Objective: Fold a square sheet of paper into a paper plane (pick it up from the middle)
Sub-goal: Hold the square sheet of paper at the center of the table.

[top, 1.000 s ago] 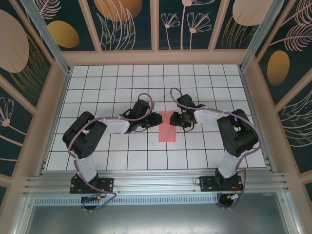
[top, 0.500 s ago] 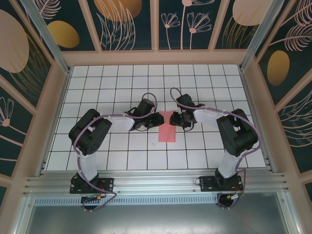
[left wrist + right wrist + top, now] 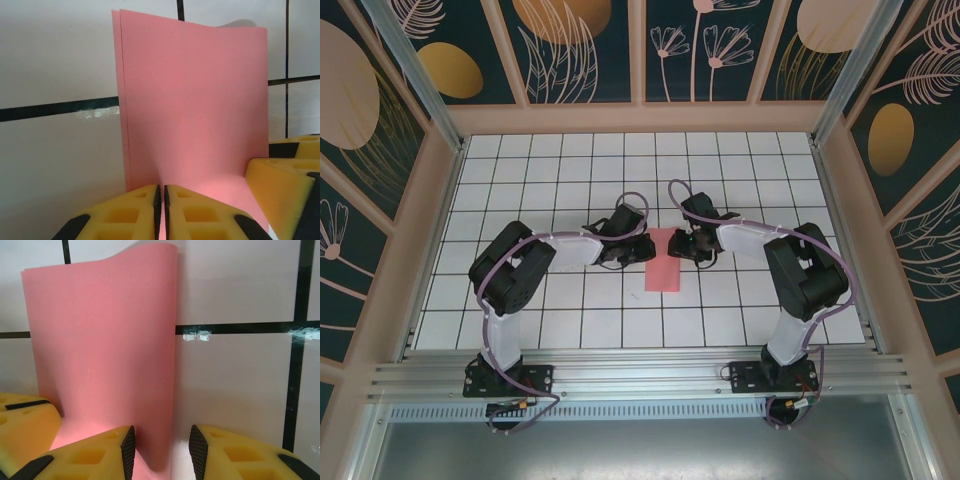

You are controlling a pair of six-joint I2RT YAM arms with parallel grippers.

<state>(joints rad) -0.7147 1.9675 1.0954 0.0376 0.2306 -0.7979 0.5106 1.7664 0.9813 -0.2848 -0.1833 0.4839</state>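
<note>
One folded pink paper sheet (image 3: 663,262) lay on the gridded worktop (image 3: 520,200). Left hand (image 3: 160,189) was nearly closed over it; right hand (image 3: 161,434) spread, straddling the fold.

From my screen I see a tabletop (image 3: 520,170) of glossy white tiles ruled with black grid lines. Pale wooden framing (image 3: 640,118) boxes it in on three sides, holding dark teal wall panels (image 3: 740,80) painted with peach and gold leaves, flowers and ovals. Silver metal posts (image 3: 415,70) stand at the far corners, and an aluminium rail (image 3: 640,375) runs along the near edge, with grey sheet metal (image 3: 640,440) below.
</note>
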